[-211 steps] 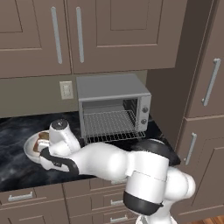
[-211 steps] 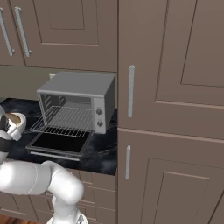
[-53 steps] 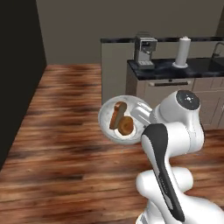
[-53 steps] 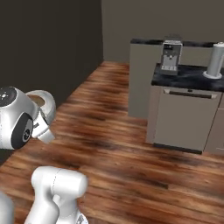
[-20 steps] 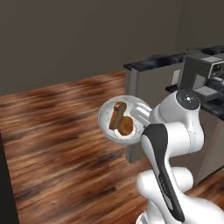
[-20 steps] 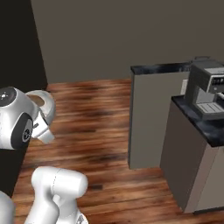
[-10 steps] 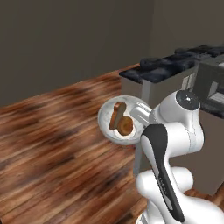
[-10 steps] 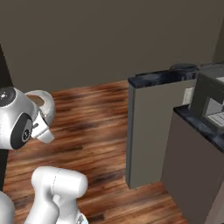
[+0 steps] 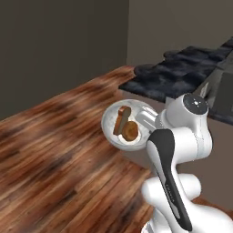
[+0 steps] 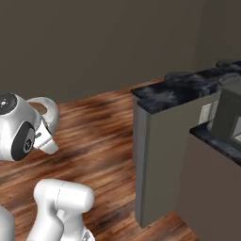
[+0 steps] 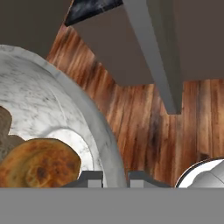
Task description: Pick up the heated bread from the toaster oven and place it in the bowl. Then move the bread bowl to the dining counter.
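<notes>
I carry the white-grey speckled bowl point(image 9: 110, 129) in the air over the wooden floor, in front of the arm. My gripper point(image 9: 146, 116) is shut on its right rim. In the hand view the rim point(image 11: 94, 124) runs between my gripper's point(image 11: 114, 178) two fingertips. The heated bread point(image 9: 130, 132), a round golden bun, lies in the bowl beside a darker brown slice point(image 9: 122, 119); the hand view shows the bun point(image 11: 39, 164) close up. The dining counter point(image 9: 182, 75), a black marble-look slab, lies ahead to the right. The toaster oven is out of view.
The dining counter's slab point(image 10: 183, 89) tops a tall grey panel point(image 10: 157, 160) standing on wooden floor point(image 9: 50, 154). A grey appliance point(image 10: 228, 110) sits on a lower dark worktop at the right. A dark wall closes the background. Open floor lies to the left.
The whole scene has shifted as the base drives and turns: the black counter now lies closer and further left in view. The bowl with the bread stays held the same way.
</notes>
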Controlling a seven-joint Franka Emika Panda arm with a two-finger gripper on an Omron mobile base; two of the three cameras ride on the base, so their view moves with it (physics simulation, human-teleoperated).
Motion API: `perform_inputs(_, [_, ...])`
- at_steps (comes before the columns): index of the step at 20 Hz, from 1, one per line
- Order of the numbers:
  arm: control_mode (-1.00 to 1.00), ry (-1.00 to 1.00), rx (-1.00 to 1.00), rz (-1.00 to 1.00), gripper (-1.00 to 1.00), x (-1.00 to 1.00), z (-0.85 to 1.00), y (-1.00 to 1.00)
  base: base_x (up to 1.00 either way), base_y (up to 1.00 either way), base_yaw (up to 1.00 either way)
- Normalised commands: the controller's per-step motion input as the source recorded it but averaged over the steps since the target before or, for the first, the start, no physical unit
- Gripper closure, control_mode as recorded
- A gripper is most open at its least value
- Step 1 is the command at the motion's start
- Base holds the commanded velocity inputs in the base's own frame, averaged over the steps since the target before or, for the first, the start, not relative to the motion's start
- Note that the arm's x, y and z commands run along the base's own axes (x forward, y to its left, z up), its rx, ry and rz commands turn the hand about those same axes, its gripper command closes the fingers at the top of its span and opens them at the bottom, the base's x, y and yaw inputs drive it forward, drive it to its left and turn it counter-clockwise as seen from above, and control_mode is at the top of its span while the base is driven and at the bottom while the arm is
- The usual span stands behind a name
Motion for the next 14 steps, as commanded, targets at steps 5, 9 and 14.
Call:
perform_inputs(5, [1.0,0.0,0.0,0.0,1.0,0.0,0.0,0.0,1.0,1.0,-0.48])
perform_inputs(9, [1.0,0.0,0.0,0.0,1.0,0.0,0.0,0.0,1.0,0.98,-0.55])
perform_inputs(14, [1.0,0.0,0.0,0.0,1.0,0.0,0.0,0.0,1.0,0.92,-0.63])
